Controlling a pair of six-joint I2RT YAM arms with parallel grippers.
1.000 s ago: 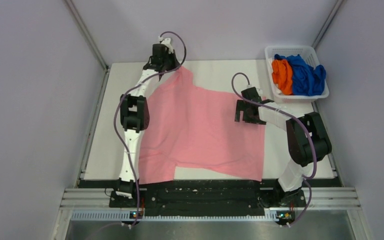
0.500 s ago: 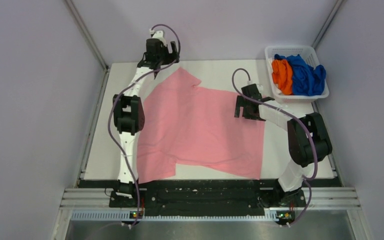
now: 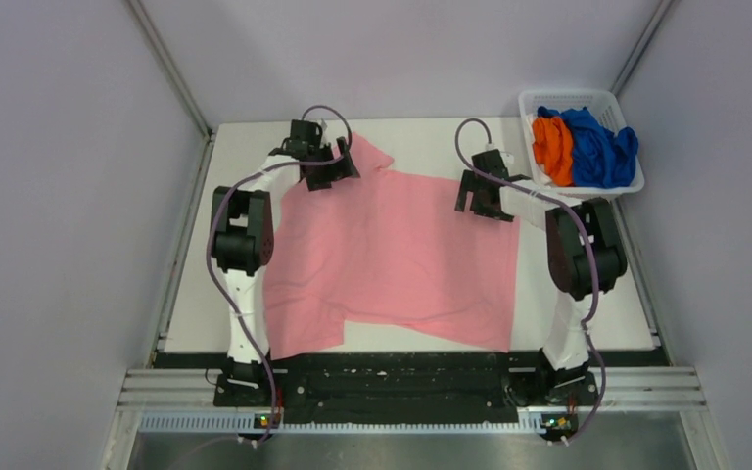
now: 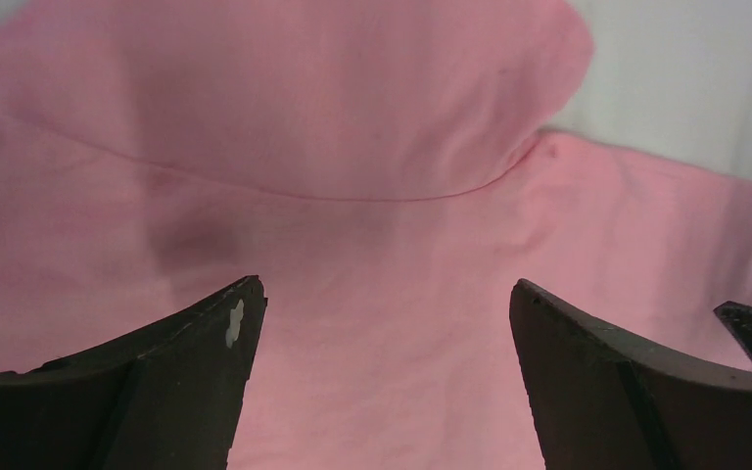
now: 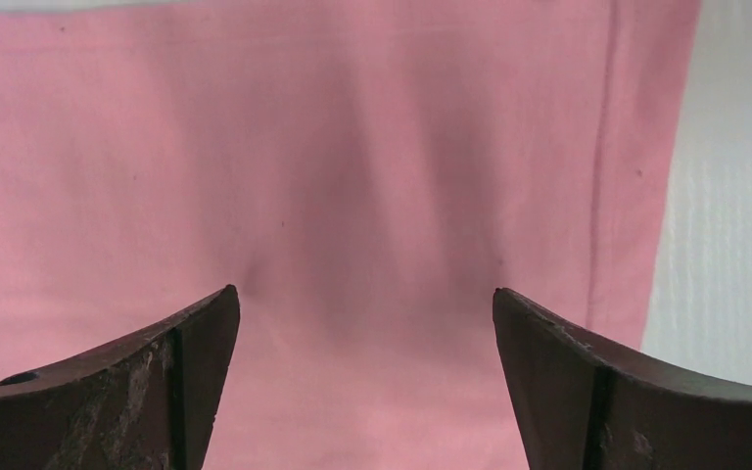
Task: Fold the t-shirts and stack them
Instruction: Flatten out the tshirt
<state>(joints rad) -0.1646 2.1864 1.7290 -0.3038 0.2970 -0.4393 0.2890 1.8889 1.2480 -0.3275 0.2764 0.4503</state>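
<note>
The light pink t-shirt (image 3: 392,255) lies spread flat over the middle of the white table (image 3: 431,137), one sleeve pointing to the far left. My left gripper (image 3: 338,168) hovers open over that sleeve and shoulder; in the left wrist view its fingers (image 4: 206,362) stand wide apart above pink cloth (image 4: 352,117) and hold nothing. My right gripper (image 3: 475,196) is open over the shirt's far right corner, near the hem (image 5: 607,147). The orange t-shirt (image 3: 552,147) and the blue t-shirt (image 3: 597,147) lie bunched in the basket.
A white plastic basket (image 3: 568,94) stands at the table's far right corner, close to my right arm. Bare white table (image 5: 734,196) shows just right of the pink hem. Grey walls close in the table on three sides.
My left gripper opened and let go of the pink sleeve, then drew back from the far edge to hover over the shoulder. The sleeve now lies flat. My right gripper shifted slightly farther.
</note>
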